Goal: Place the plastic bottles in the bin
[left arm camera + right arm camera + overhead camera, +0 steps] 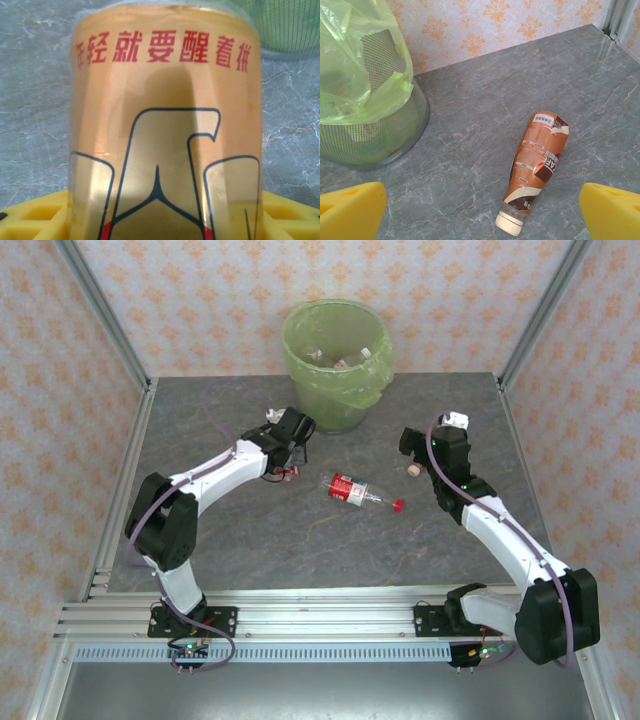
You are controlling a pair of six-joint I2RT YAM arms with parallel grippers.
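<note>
The bin (330, 390) stands at the middle of the worktop's (300, 550) far edge, and bottles already lie in its green bag (350, 60). The step in hand, as I judge it, is the left arm's pick of the orange bottle (165, 125), just in front of the bin towards the left edge.

To do it well, the grip should sit square on the bottle's body and be firm but not crushing (thin plastic is likely to give and slip). The lift should go straight up and clear the bin's rim before any move across, since the bin is near and its wall is tall. The drop belongs over the open mouth, not over the bag's folded lip.

The left gripper (290, 430) stands a little over half open. In the left wrist view its yellow pads (30, 220) lie against both sides of the orange bottle, so I take it as gripped, though I cannot tell how hard.

The right gripper (412, 440) hangs wide open and touches nothing. It is over the brown bottle (537, 165), which lies flat towards the right edge with its pale cap pointing to the near edge. The right arm is best kept there until the left arm is out of the way.

The red bottle (355, 490) lies about mid-worktop, untouched.
</note>
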